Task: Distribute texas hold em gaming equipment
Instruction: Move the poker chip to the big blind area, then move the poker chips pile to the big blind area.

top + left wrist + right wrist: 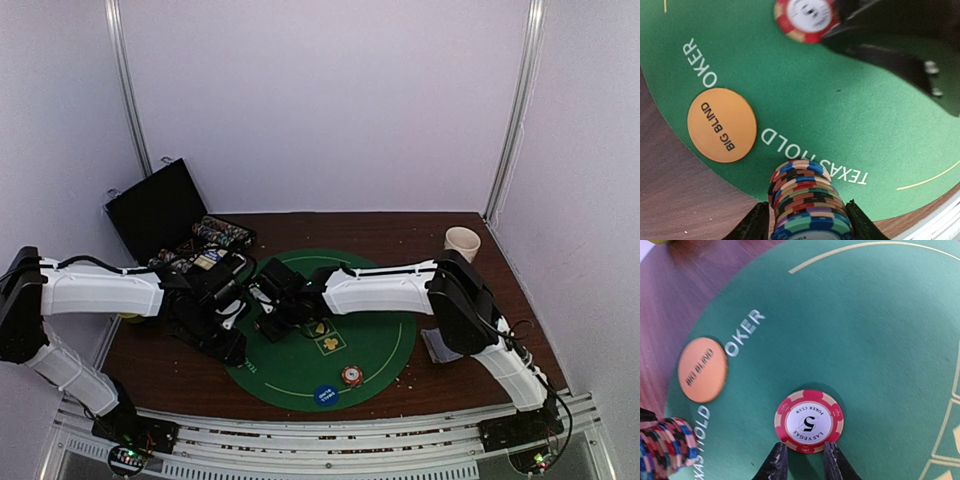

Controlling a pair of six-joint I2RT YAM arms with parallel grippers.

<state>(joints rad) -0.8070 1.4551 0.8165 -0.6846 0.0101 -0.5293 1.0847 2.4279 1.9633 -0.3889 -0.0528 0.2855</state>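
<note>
The left gripper (807, 222) stood part open around a multicoloured chip stack (804, 192) at the green mat's (850, 105) edge, likely about to close on it. The right gripper (805, 460) sat at a red 5 chip (809, 421), its grip unclear.

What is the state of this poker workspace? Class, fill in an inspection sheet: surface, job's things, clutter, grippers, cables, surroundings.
Surface: wooden table under round green mat.
Job's things: orange Big Blind disc, red 5 chip and blue disc on the mat.
Clutter: beige mug far right; open black case far left.
Grippers: left gripper part open around chip stack; right gripper at the red 5 chip's rim, grip unclear.
Cables: black leads along both arms.
Surroundings: white enclosure walls.
</note>
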